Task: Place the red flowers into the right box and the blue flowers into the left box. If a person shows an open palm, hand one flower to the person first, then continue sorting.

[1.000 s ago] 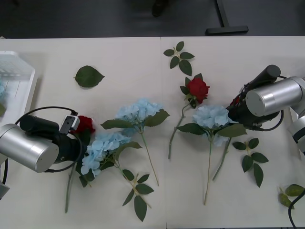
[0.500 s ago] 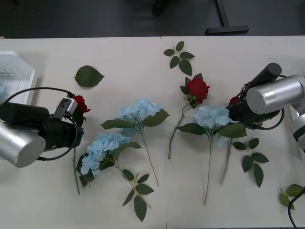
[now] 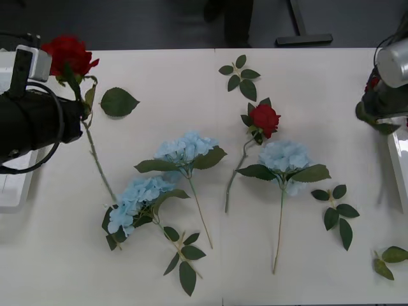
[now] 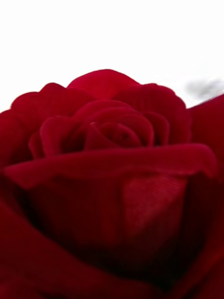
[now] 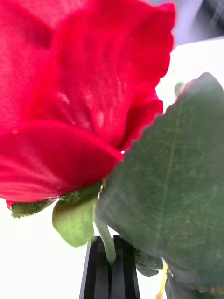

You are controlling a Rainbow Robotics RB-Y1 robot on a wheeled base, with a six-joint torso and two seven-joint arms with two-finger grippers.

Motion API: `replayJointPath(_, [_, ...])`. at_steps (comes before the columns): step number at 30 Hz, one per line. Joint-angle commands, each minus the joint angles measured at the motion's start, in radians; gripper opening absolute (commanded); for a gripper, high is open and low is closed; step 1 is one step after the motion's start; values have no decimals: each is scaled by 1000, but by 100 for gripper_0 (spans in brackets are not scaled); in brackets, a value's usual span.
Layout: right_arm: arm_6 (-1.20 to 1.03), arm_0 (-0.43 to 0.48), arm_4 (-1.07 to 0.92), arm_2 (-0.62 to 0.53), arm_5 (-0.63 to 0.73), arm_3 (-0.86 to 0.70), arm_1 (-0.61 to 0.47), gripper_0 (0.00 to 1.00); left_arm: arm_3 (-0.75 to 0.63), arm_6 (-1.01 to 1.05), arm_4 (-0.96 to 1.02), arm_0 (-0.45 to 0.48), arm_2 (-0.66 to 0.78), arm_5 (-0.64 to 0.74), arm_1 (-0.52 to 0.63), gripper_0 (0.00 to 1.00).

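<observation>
Left gripper pinches stem just under red rose, lifted at far left above left box. Right gripper at far right, carrying rose; its pincer state: cannot tell. Roses light, stems thin and stiff; hold near head.

No readable text, label, brand, number or sign anywhere: none on table, flowers, trays or robot arms.
</observation>
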Motion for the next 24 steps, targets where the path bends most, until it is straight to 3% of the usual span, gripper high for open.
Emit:
replayJointPath(1, [244,-50,176,-11,-47,0,-102,0,-18,56,-5,34,-52,-189,-127,0])
replayJointPath(8, [488,-51,368,0,-274,201,-120,0,-35,66,2,-40,-165,-332,-246,0])
replayJointPath(15, [486,-51,495,0,-591,507,-63,0,-23,83,-32,-140,-294,-355,-377,0])
replayJointPath(20, [414,-53,493,-3,-643,621,-31,0,32,88,-126,-220,-354,-361,-466,0])
replayJointPath(24, [353,-51,452,-5,-651,667,-5,0,124,95,-183,-287,-414,-446,-519,0])
